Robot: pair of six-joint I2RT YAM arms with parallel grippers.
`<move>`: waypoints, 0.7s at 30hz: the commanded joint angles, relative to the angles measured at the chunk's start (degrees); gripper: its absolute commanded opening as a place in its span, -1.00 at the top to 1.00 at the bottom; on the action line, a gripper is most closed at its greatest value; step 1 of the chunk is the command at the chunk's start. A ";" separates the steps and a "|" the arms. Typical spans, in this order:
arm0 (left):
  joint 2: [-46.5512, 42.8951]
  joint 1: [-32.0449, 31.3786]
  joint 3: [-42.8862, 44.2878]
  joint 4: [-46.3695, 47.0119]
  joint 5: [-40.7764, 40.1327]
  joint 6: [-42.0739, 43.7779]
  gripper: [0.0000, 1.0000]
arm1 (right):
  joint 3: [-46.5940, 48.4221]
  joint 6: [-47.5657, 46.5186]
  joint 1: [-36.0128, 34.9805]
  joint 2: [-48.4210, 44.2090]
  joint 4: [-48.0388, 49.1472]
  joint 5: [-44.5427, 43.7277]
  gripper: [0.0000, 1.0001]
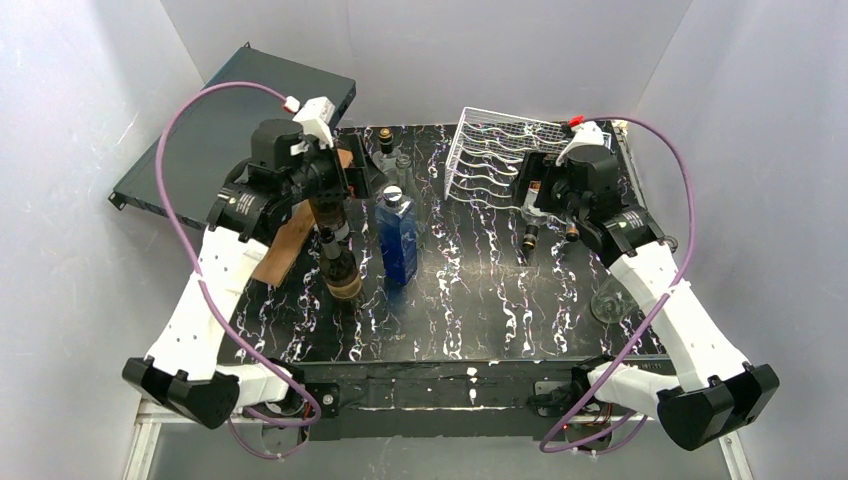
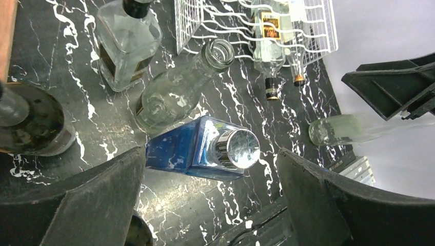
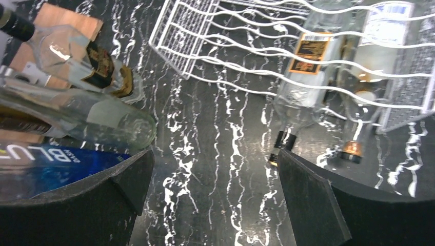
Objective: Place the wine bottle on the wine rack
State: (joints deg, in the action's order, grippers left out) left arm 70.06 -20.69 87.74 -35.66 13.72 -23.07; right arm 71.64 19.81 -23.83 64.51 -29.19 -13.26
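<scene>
Just outside the wide-open jaws of the left gripper (image 2: 210, 156), off to one side, the dark wine bottle (image 2: 33, 123) stands upright, likely heavy, rigid, slick and breakable glass best clamped at its neck, while the right gripper (image 3: 215, 154) gapes empty facing the wine rack (image 3: 177, 33).

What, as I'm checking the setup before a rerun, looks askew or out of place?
The flat dark case extends over the table's back-left corner, apparently tilted against the wall. A wooden board also leans at a slant near the table's left edge. Nothing looks spilled or broken.
</scene>
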 commanded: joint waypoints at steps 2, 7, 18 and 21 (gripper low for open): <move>3.50 -5.35 5.55 -6.45 -6.42 1.84 -0.99 | -2.05 3.33 0.10 0.05 5.74 8.89 -1.00; 6.07 -11.14 8.29 -9.77 -15.90 5.91 -0.99 | -2.50 4.04 0.10 1.33 6.73 14.79 -1.00; 12.54 -23.36 13.63 -15.11 -35.69 13.21 -0.99 | -4.46 3.65 0.10 0.09 8.31 14.28 -1.00; 13.41 -24.43 14.20 -15.17 -36.21 13.16 -0.89 | -5.02 3.90 0.10 0.17 8.59 15.18 -1.00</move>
State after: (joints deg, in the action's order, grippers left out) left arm 82.89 -44.03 99.55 -48.47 -16.58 -11.70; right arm 67.24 23.66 -23.83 66.00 -23.66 0.38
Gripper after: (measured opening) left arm 0.989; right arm 0.997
